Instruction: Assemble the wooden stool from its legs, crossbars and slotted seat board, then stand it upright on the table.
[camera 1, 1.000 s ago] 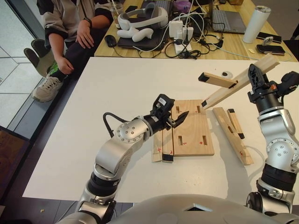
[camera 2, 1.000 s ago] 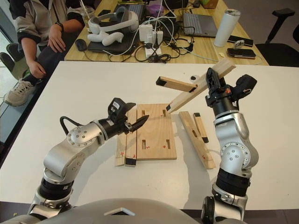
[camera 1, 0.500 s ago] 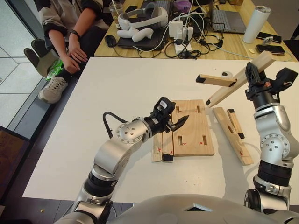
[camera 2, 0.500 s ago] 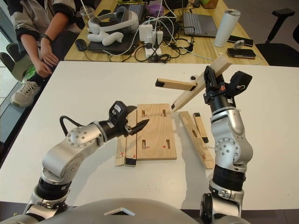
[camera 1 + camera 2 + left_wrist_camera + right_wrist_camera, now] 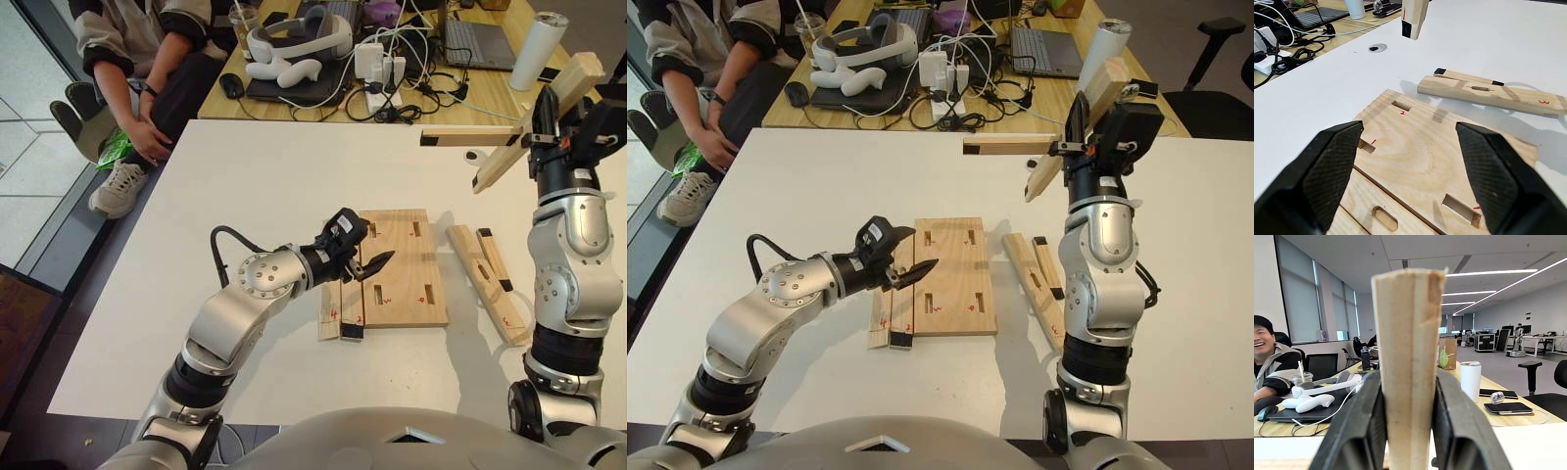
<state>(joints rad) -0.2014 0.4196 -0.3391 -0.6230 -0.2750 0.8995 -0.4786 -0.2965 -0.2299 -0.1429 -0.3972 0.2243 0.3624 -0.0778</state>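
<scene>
Right gripper (image 5: 1409, 428) clamps the leg (image 5: 1409, 333), which looks stiff and light, best held mid-length. Left gripper (image 5: 1408, 169) hangs open over the seat (image 5: 404, 272).

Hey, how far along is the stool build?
Early. Done: one pale wooden leg has a wooden crossbar joined to it. In hand: the right end effector holds that pair aloft; the open left end effector hovers over the flat slotted seat board. Left: four loose wooden pieces beside the board, slots empty.

left gripper (image 5: 377, 266) low, fingers apart; right gripper (image 5: 544, 100) raised, clamping a leg (image 5: 500, 159).
</scene>
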